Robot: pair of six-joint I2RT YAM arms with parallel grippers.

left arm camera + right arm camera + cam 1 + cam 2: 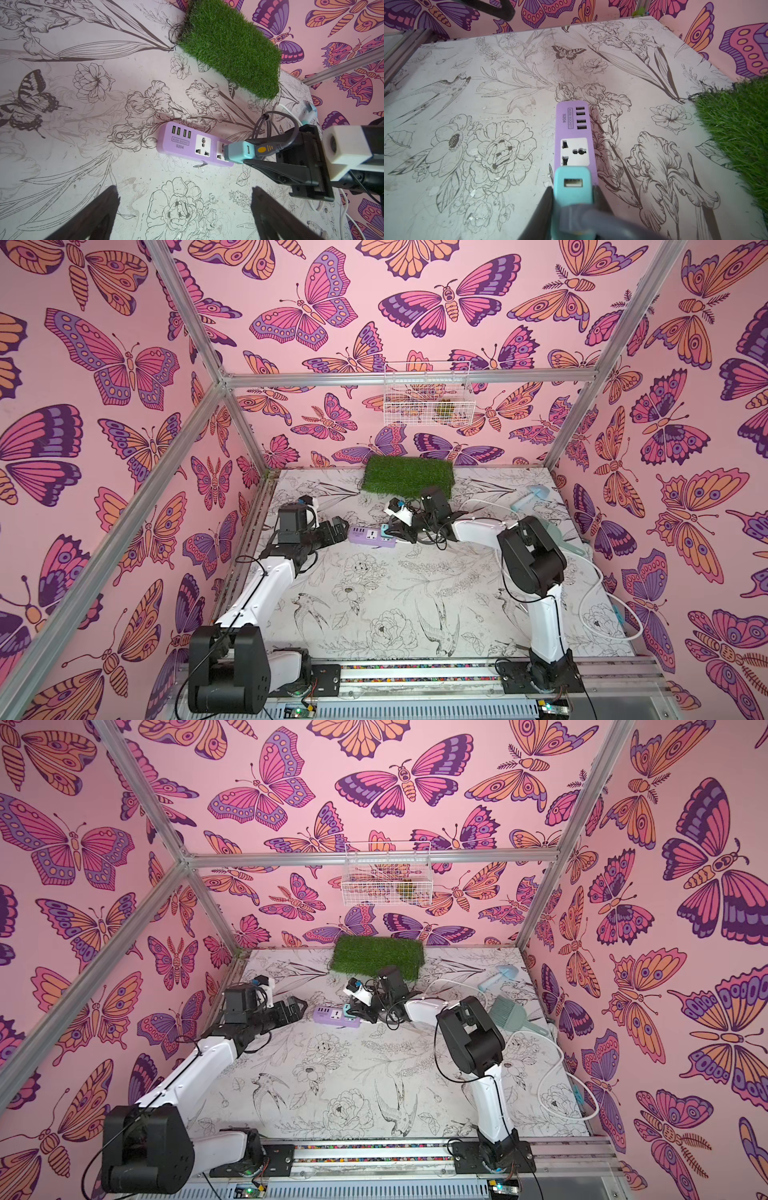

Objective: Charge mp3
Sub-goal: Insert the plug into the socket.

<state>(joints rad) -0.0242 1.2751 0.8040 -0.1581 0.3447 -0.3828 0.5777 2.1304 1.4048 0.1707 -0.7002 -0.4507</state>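
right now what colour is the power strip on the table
Lilac purple, with white socket faces, on the power strip. It shows best in the left wrist view.

Power strip [371, 536] mid-table, grass mat [408, 477] behind, adapter [236, 153] on strip

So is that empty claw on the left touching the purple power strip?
Apart. The left wrist view shows the left end effector open, with bare table between its fingers and the purple power strip.

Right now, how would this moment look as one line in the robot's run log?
right gripper: shut on teal charger, over purple power strip socket | left gripper: open, empty, beside strip | mp3: not seen
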